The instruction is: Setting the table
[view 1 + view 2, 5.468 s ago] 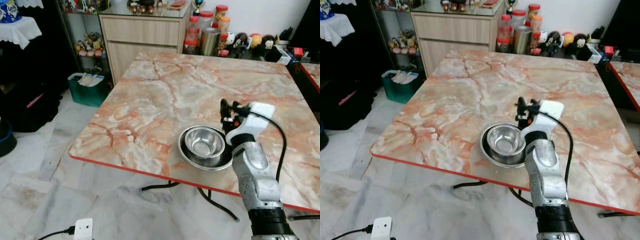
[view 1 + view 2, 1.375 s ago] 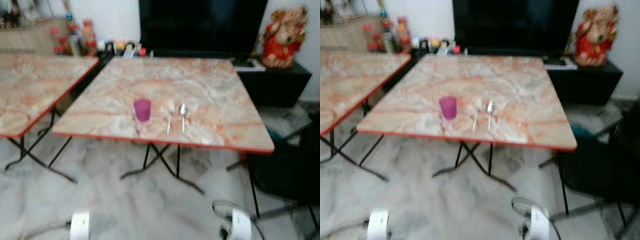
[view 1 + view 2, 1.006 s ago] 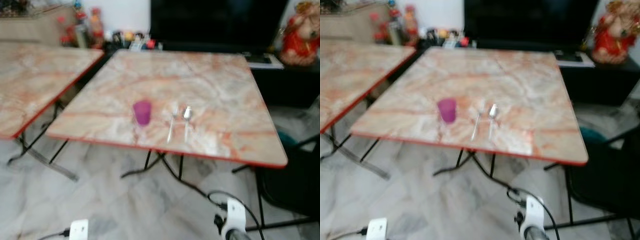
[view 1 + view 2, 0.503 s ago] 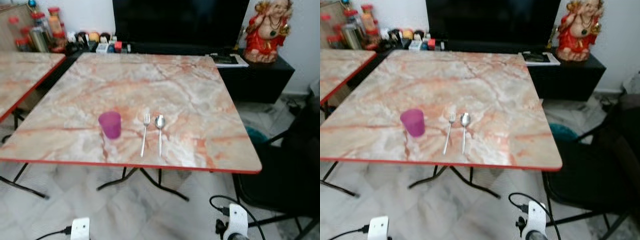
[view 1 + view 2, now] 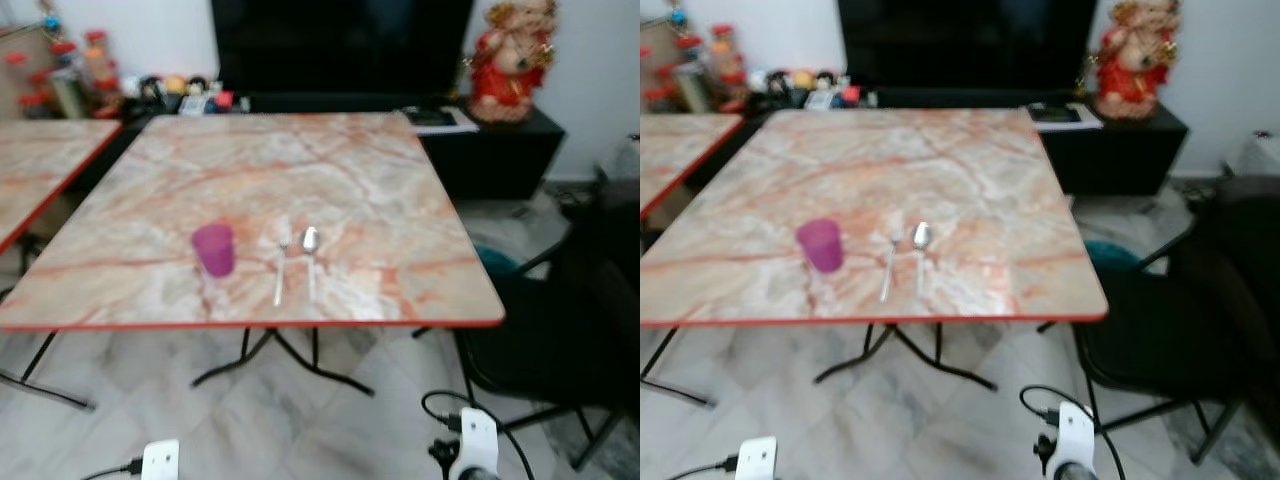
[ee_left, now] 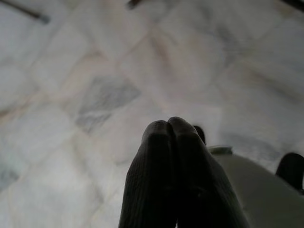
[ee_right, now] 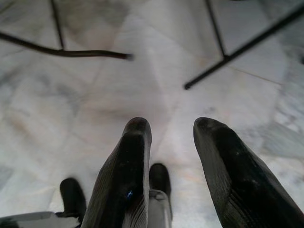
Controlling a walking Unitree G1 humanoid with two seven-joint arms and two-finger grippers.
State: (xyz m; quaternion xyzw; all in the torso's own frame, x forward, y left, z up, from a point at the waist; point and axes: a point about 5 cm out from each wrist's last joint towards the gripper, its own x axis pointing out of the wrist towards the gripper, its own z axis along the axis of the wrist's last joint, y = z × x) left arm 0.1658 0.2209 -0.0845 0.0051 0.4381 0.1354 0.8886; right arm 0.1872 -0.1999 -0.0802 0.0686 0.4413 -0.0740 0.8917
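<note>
Both arms hang low by my sides, pointing down at the pale marble floor (image 6: 71, 71), so I am not holding anything at this moment. The left gripper (image 6: 167, 124) has its two black fingers pressed together with no gap and nothing between them. The right gripper (image 7: 172, 124) has its fingers spread apart, and through the gap I see only the floor tiles, with thin black legs (image 7: 228, 56) of the furniture crossing the tiles farther out past the fingertips. From the head camera, the table (image 5: 330, 170) with the pink marble top and the red edge stands in front of me, well ahead of both grippers and higher than them. On it, near the front edge, a purple cup (image 5: 213, 249) stands upright. Just beside the cup, toward my right arm's side, a fork (image 5: 281, 262) and a spoon (image 5: 311, 252) lie side by side, close but I cannot tell if they touch, because the picture is a little blurred. The cup is more on the side of my left gripper, and the fork and spoon lie about midway between the two grippers. A black chair (image 5: 1180, 320) stands at the right side of the table, near and above my right gripper. A second table (image 5: 35, 175) of the same kind is far to the left. Behind the table I see a dark television (image 5: 340, 45) and a red figurine (image 5: 508, 60) on a low black cabinet (image 5: 500, 150).
</note>
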